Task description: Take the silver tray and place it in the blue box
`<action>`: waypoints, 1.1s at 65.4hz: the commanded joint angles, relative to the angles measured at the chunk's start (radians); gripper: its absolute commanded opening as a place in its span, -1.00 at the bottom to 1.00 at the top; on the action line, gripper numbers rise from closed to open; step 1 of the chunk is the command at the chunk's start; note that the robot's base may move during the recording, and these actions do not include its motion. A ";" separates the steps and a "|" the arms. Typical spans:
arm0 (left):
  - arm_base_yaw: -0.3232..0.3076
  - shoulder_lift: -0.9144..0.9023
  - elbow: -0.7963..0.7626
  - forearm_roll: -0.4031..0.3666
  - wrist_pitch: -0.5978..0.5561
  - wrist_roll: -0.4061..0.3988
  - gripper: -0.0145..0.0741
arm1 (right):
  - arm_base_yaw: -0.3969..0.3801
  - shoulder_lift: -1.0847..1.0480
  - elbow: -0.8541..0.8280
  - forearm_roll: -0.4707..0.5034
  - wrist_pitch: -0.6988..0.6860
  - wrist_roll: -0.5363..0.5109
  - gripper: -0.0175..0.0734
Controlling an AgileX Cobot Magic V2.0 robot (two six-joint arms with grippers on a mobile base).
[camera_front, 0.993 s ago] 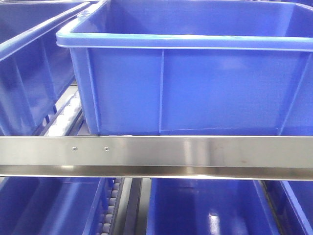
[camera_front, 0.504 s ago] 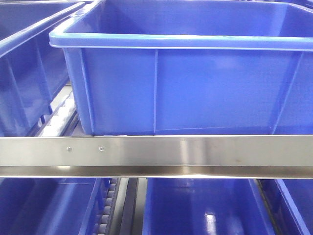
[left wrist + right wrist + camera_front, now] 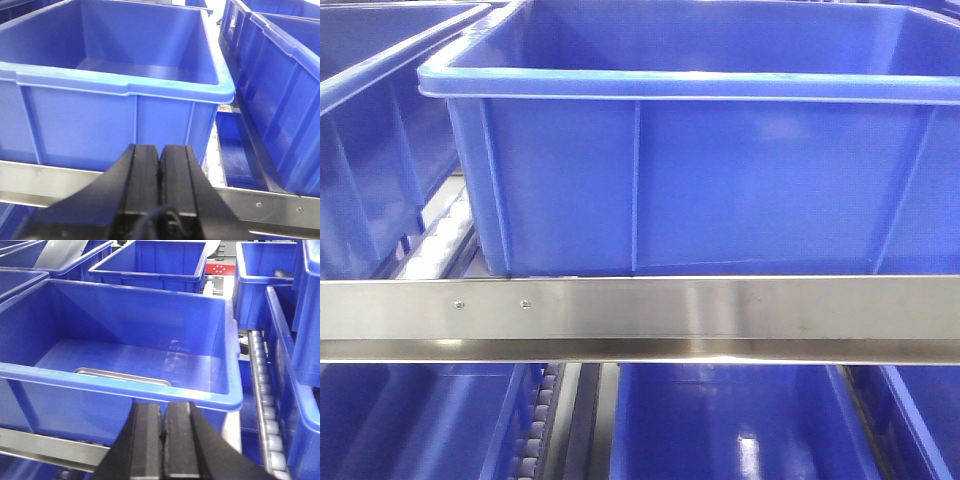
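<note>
The tray lies flat on the floor of the blue box, against its near wall; only a strip of its shiny rim with rounded corners shows over the box's thick rolled edge. The box is deep, royal blue, with vertical ribs on its front, and stands on a steel rail among other blue crates. The right gripper hangs just near of the box rim, black fingers pressed together, holding nothing. The left gripper sits before another crate, fingers likewise pressed together.
</note>
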 commanded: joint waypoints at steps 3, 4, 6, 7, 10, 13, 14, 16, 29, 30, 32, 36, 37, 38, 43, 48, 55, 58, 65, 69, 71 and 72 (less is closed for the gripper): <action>0.003 0.001 -0.002 -0.007 -0.092 0.003 -0.91 | -0.095 0.016 -0.014 0.047 -0.094 -0.058 -0.51; 0.003 0.001 -0.002 -0.007 -0.092 0.003 -0.91 | -0.110 0.016 -0.010 0.062 -0.098 -0.071 -0.51; 0.003 0.001 -0.002 -0.007 -0.092 0.003 -0.91 | -0.146 0.016 0.002 0.103 -0.106 -0.112 -0.51; 0.003 0.001 -0.002 -0.007 -0.092 0.003 -0.91 | -0.161 0.015 0.008 0.122 -0.110 -0.130 -0.51; 0.003 0.001 -0.002 -0.007 -0.092 0.003 -0.91 | -0.212 0.011 0.038 0.192 -0.133 -0.208 -0.51; 0.003 0.001 -0.002 -0.007 -0.092 0.003 -0.91 | -0.268 0.002 0.073 0.263 -0.169 -0.269 -0.51; 0.003 0.001 -0.002 -0.007 -0.092 0.003 -0.91 | -0.281 -0.002 0.090 0.290 -0.187 -0.293 -0.51; 0.003 0.001 -0.002 -0.007 -0.092 0.003 -0.91 | -0.312 -0.009 0.114 0.321 -0.213 -0.311 -0.51; 0.003 0.001 -0.002 -0.007 -0.092 0.003 -0.91 | -0.401 -0.084 0.328 0.390 -0.424 -0.317 -0.51; 0.003 0.001 -0.002 -0.007 -0.092 0.003 -0.91 | -0.401 -0.089 0.341 0.390 -0.435 -0.317 -0.51; 0.003 0.001 -0.002 -0.007 -0.092 0.003 -0.91 | -0.401 -0.098 0.366 0.390 -0.456 -0.317 -0.51; 0.003 0.001 -0.002 -0.007 -0.092 0.003 -0.91 | -0.401 -0.100 0.416 0.390 -0.518 -0.317 -0.51; 0.003 0.001 -0.002 -0.007 -0.092 0.003 -0.91 | -0.401 -0.100 0.427 0.390 -0.529 -0.317 -0.51; 0.003 0.001 -0.002 -0.007 -0.092 0.003 -0.91 | -0.401 -0.100 0.442 0.390 -0.540 -0.317 -0.51; 0.003 0.001 -0.002 -0.007 -0.092 0.003 -0.91 | -0.401 -0.100 0.501 0.390 -0.619 -0.316 -0.51; 0.003 0.001 -0.002 -0.007 -0.092 0.003 -0.91 | -0.401 -0.100 0.524 0.391 -0.642 -0.314 -0.51; 0.003 0.001 -0.002 -0.007 -0.092 0.003 -0.91 | -0.401 -0.100 0.524 0.391 -0.638 -0.314 -0.51; 0.003 0.001 -0.002 -0.007 -0.092 0.003 -0.91 | -0.401 -0.100 0.524 0.391 -0.638 -0.314 -0.51; 0.003 0.001 -0.002 -0.007 -0.092 0.003 -0.91 | -0.401 -0.100 0.524 0.391 -0.633 -0.314 -0.51; 0.003 0.001 -0.002 -0.007 -0.092 0.003 -0.91 | -0.401 -0.100 0.524 0.391 -0.633 -0.314 -0.51; 0.003 0.001 -0.002 -0.007 -0.092 0.003 -0.91 | -0.401 -0.100 0.524 0.391 -0.633 -0.314 -0.51; 0.003 0.001 -0.002 -0.007 -0.092 0.003 -0.91 | -0.401 -0.100 0.524 0.391 -0.633 -0.314 -0.51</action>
